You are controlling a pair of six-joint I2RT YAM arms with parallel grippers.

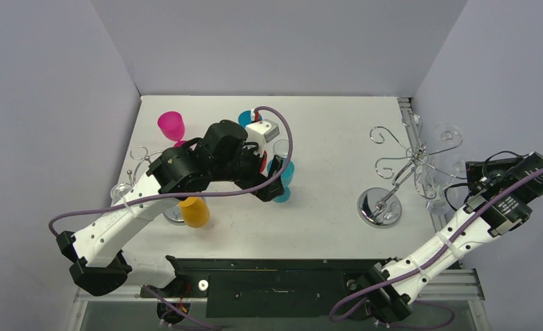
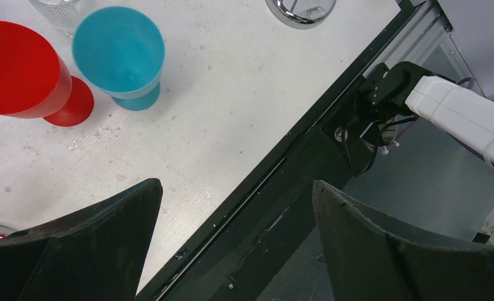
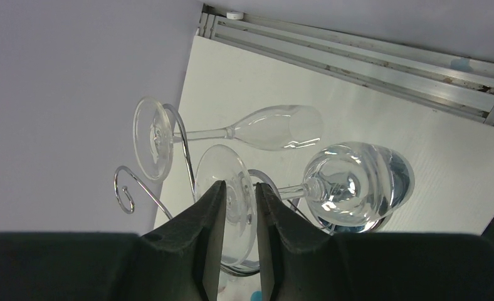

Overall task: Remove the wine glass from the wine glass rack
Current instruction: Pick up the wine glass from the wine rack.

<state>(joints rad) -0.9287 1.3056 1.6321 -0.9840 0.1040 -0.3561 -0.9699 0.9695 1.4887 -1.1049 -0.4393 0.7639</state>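
The chrome wine glass rack (image 1: pixel 415 157) stands at the table's right side on a round base (image 1: pixel 380 207). In the right wrist view two clear wine glasses hang from its wire arms (image 3: pixel 186 145). My right gripper (image 3: pixel 240 188) is closing on the round foot of the nearer wine glass (image 3: pixel 357 185), whose stem and bowl point right. The other glass (image 3: pixel 276 128) hangs just behind it, untouched. In the top view the right gripper (image 1: pixel 462 181) is at the rack's right side. My left gripper (image 2: pixel 237 185) is open and empty over the middle of the table.
A second rack (image 1: pixel 141 162) stands at the left with a pink cup (image 1: pixel 171 125) and an orange cup (image 1: pixel 195 212) near it. A teal cup (image 2: pixel 119 50) and a red cup (image 2: pixel 19 69) stand under the left arm. The right wall is close behind the right arm.
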